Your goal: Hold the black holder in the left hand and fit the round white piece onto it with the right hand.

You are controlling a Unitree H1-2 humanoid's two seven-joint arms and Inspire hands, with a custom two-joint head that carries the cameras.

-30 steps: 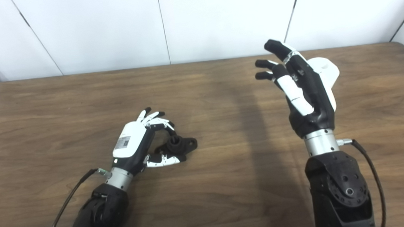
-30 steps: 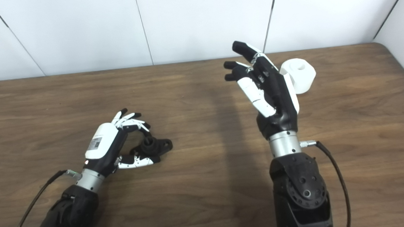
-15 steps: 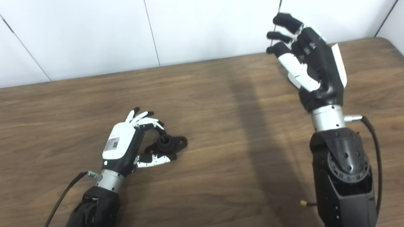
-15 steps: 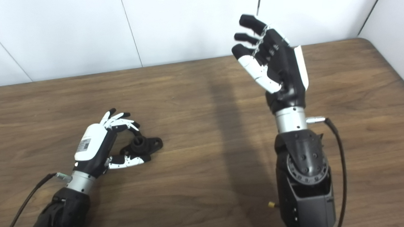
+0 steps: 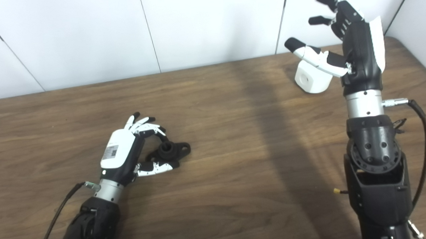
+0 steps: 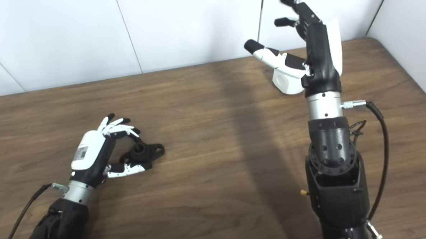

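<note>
The black holder point(image 5: 172, 151) lies on the wooden table point(image 5: 235, 140) at the near left. My left hand point(image 5: 125, 154) curls around its near end, fingers over the top and thumb along the front edge. The round white piece point(image 5: 312, 80) stands at the far right of the table. My right hand point(image 5: 351, 38) is raised above and just right of it, open, with its fingers spread upward. Its thumb point(image 6: 271, 56) reaches out over the piece without touching it and hides part of its top.
White wall panels point(image 5: 212, 26) rise right behind the table's far edge. The table's right corner point(image 5: 407, 50) is close to the right arm. A cable point(image 5: 420, 139) loops off the right wrist, another point(image 5: 59, 212) off the left.
The camera has shifted. My right hand has risen and gone farther back and right, its thumb swinging out, so the white piece now shows beneath it. The left hand and holder have not moved.
</note>
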